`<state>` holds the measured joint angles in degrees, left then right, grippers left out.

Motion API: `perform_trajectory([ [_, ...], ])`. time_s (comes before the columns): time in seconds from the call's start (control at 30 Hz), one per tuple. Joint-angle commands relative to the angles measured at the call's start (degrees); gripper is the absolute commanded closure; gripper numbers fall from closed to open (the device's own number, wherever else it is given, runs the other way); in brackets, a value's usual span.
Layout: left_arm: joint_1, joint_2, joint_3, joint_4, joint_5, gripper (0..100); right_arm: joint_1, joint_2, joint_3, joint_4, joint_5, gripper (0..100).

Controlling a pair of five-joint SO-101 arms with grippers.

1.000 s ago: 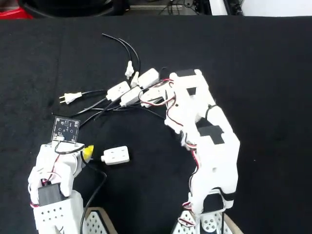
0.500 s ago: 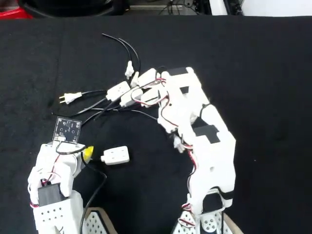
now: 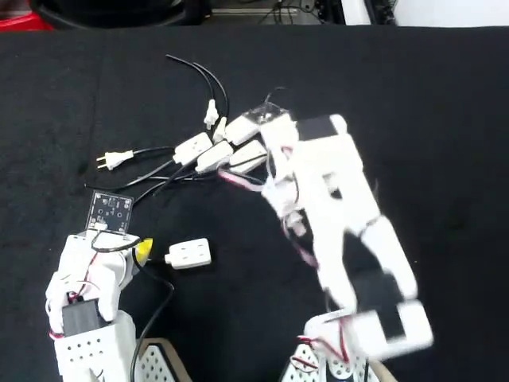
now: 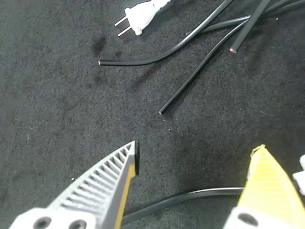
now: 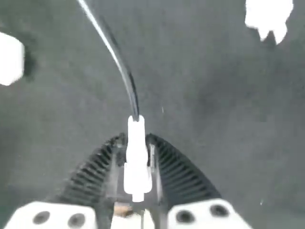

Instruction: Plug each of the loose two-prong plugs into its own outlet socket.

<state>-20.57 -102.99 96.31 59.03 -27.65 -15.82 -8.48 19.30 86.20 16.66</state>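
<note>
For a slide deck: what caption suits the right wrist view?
Right gripper clamped on a white plastic plug, its black cord trailing over the black cloth table.

High view: right arm [image 3: 342, 215] blurred along its length, base cut off at the bottom edge, far end lost among the outlet sockets [image 3: 196, 146] at upper centre; left arm [image 3: 87, 302] also cut at the bottom edge; right wrist view: prong end of the held plug [image 5: 137, 152] indistinct between the fingers [image 5: 90, 176]; white shapes [image 5: 269, 16] cut by the frame's edge, kind indeterminate; left wrist view: white piece [image 4: 300, 174] cut off beside the yellow finger [image 4: 267, 186]
</note>
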Motion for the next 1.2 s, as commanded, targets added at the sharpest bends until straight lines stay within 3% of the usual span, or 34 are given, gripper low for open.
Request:
perform_trajectory([
  [0.0, 0.57, -0.35, 1.10, -1.41, 3.52, 64, -3.96, -15.34, 8.66, -5.54, -0.70, 98.6],
  [0.2, 0.04, -0.35, -1.71, -1.32, 9.32, 64, -8.26, -34.77, 19.82, -10.02, -0.70, 98.6],
  [0.33, 0.04, -0.35, -3.82, -1.32, 13.01, 64, -12.57, -46.20, 26.07, -18.81, -5.63, 98.6],
  [0.57, 0.75, -0.35, -13.14, -1.41, 23.30, 64, -26.55, -57.10, 47.43, -49.41, -11.08, 98.6],
  [0.73, 7.34, -0.35, -18.42, -4.40, 29.10, 64, -28.92, -57.71, 60.62, -72.26, -11.25, 98.6],
  [0.87, 16.13, -0.35, -17.36, -9.85, 32.09, 64, -31.65, -57.63, 61.49, -73.76, -11.25, 98.6],
  [1.0, 24.57, -0.35, -17.63, -10.37, 32.35, 64, -32.44, -57.54, 61.41, -72.09, -13.27, 98.7],
  [1.17, 28.97, -0.35, -17.80, -9.58, 28.92, 64, -29.89, -57.54, 60.70, -67.08, -16.88, 98.7],
])
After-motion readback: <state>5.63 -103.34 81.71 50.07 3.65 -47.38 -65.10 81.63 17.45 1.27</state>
